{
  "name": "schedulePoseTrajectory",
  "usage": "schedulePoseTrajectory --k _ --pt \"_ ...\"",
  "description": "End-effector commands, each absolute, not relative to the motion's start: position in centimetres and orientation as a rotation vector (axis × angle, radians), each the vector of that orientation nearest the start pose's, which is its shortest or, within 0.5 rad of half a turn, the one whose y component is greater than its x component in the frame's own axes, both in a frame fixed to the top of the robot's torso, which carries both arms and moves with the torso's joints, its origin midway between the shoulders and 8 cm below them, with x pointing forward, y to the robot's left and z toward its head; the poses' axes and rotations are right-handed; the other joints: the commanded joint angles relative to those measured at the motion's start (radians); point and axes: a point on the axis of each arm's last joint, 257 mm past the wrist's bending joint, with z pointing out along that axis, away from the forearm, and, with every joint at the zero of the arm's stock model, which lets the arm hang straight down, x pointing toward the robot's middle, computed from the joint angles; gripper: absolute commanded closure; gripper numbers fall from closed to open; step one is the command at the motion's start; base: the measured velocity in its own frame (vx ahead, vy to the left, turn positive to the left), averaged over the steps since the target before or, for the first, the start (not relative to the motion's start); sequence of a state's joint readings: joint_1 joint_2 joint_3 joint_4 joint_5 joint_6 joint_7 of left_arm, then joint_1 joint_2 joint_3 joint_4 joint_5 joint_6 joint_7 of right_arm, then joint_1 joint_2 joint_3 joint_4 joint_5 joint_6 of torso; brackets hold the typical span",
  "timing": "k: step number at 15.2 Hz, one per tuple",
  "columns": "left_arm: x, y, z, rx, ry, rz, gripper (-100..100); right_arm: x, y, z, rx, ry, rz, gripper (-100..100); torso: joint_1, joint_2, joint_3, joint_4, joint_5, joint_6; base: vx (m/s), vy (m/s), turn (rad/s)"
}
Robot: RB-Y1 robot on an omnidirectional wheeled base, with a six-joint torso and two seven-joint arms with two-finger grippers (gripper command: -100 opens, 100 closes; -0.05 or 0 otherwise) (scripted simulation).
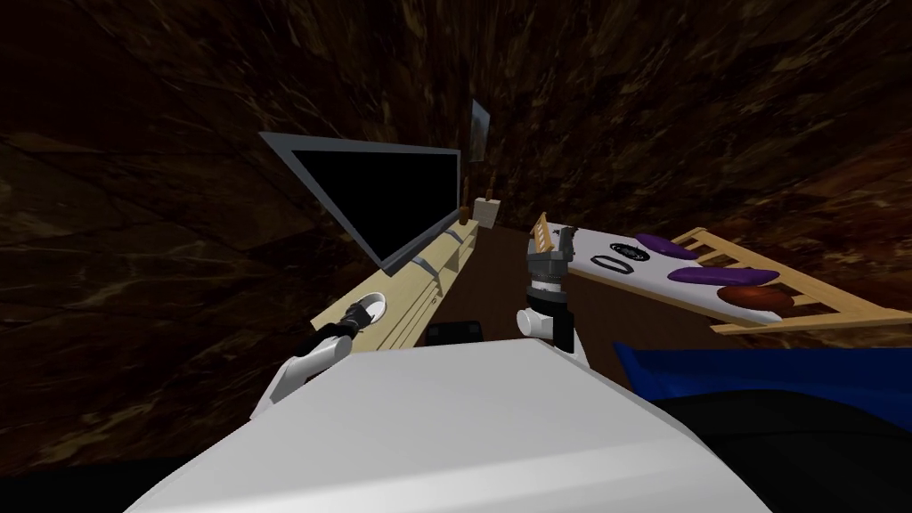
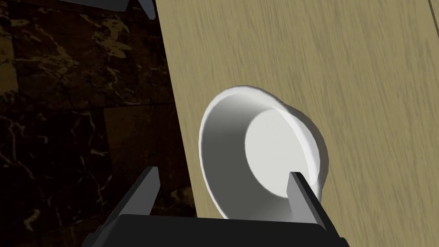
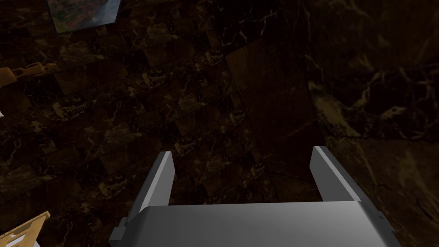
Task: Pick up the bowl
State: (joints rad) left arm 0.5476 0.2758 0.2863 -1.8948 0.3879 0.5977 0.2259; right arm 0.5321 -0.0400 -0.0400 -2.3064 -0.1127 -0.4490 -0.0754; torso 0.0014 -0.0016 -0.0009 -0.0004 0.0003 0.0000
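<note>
White left forearm [image 1: 307, 358] with black joints; right forearm [image 1: 545, 294] banded grey and white. Thin grey blades form the left gripper [image 2: 221, 171] and right gripper [image 3: 243, 151].

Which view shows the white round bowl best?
The left wrist view: the white round bowl sits on the light wooden top, rim and inside plain, at the left gripper's open fingers. The head view shows it small at that gripper's tip. The right wrist camera faces a dark wall.
</note>
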Motion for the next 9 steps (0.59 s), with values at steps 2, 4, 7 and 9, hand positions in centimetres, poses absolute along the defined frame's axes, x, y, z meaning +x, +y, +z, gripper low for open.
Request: schedulePoseTrajectory --k 2,4,7,9 --pt "27.6 47.2 -40.1 -2.169 1.150 -0.641 -100 34.1 -30.5 1.8 0.766 0.587 1.382 0 0.000 0.000 0.000 0.000 0.000 0.000 0.020 0.016 -0.077" --pt "26.5 47.4 -41.2 -2.222 1.146 -0.608 -100 34.1 -30.5 1.8 0.766 0.587 1.382 0 0.000 0.000 0.000 0.000 0.000 0.000 0.020 0.015 -0.074" --pt "24.3 47.6 -43.1 -2.319 1.136 -0.549 -100 34.1 -30.5 1.8 0.766 0.587 1.382 0 0.000 0.000 0.000 0.000 0.000 0.000 0.023 0.019 -0.066" --pt "23.3 47.6 -43.9 -2.364 1.131 -0.521 -100 34.1 -30.5 1.8 0.766 0.587 1.382 0 0.000 0.000 0.000 0.000 0.000 0.000 0.020 0.020 -0.068"
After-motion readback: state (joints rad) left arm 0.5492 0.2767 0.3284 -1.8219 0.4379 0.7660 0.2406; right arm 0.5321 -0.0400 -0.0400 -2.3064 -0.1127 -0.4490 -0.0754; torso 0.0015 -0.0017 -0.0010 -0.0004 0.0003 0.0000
